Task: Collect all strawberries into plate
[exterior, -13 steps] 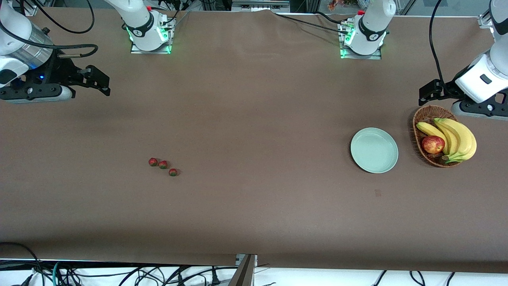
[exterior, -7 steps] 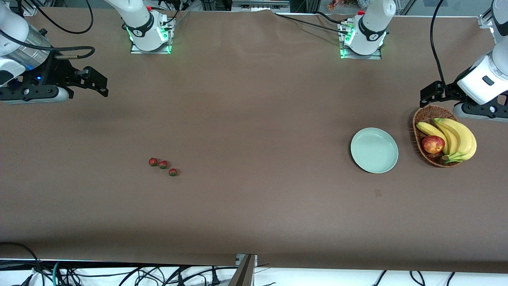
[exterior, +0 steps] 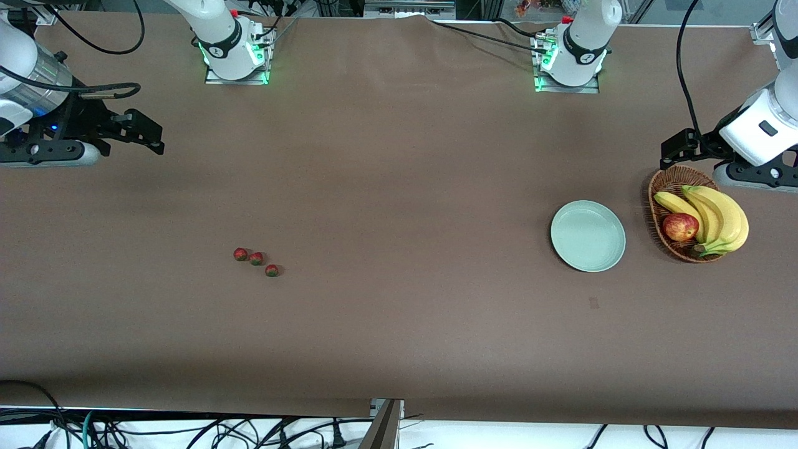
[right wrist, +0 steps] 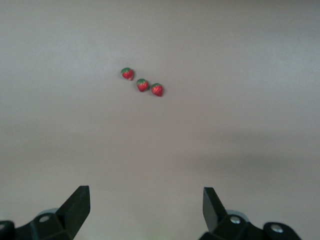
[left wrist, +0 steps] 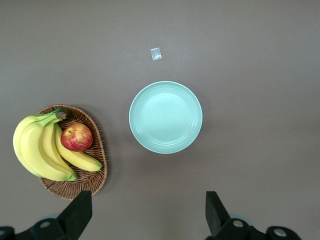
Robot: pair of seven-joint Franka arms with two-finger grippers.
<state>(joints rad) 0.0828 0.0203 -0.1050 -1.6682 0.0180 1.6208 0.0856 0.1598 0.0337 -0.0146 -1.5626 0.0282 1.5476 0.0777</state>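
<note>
Three strawberries (exterior: pixel 256 258) on table, plate (exterior: pixel 588 236) well apart

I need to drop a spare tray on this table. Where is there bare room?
The widest bare stretch lies between the three strawberries and the mint-green plate. It is crowded toward the left arm's end, where the plate sits beside the wicker basket of bananas and an apple.
</note>
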